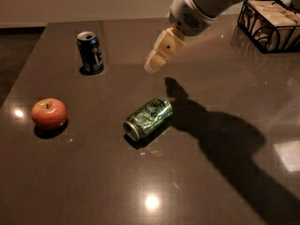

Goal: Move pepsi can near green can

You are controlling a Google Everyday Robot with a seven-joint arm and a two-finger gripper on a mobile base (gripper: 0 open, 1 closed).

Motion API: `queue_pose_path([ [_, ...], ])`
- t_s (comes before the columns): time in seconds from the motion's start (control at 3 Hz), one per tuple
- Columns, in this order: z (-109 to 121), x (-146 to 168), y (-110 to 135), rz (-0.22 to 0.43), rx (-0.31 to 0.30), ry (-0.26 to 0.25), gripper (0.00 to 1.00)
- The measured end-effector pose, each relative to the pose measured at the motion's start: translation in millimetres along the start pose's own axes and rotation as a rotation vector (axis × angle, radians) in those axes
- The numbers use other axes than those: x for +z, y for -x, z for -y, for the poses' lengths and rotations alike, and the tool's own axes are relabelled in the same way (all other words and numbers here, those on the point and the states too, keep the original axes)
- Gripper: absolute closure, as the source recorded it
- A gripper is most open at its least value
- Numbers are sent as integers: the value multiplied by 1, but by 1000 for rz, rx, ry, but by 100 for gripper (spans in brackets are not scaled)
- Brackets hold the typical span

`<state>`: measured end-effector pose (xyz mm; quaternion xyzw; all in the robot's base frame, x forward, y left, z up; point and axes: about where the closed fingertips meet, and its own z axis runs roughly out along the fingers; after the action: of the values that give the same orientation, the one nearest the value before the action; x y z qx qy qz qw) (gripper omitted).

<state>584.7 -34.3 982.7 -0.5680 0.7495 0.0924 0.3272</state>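
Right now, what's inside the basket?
Pale packets fill the basket; whatever lies beneath them is covered. The gripper hangs left of it, above the table.

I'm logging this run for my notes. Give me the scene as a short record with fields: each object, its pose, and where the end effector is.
pepsi can: upright, far left part of the table
green can: lying on its side, near the table's middle
apple: left side, nearer the camera than the pepsi can
wire basket: far right corner, pale items inside
end effector: in the air to the right of the pepsi can, touching nothing
cans: well apart, move not yet done
table: dark, glossy
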Motion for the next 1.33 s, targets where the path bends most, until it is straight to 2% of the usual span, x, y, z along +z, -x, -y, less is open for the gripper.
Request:
queue_pose_path([
  [0.67,2,59,61,58,20,29,0],
  [1.0,2,86,86,66,27,25,0],
  [1.33,14,119,97,44,59,9,0],
])
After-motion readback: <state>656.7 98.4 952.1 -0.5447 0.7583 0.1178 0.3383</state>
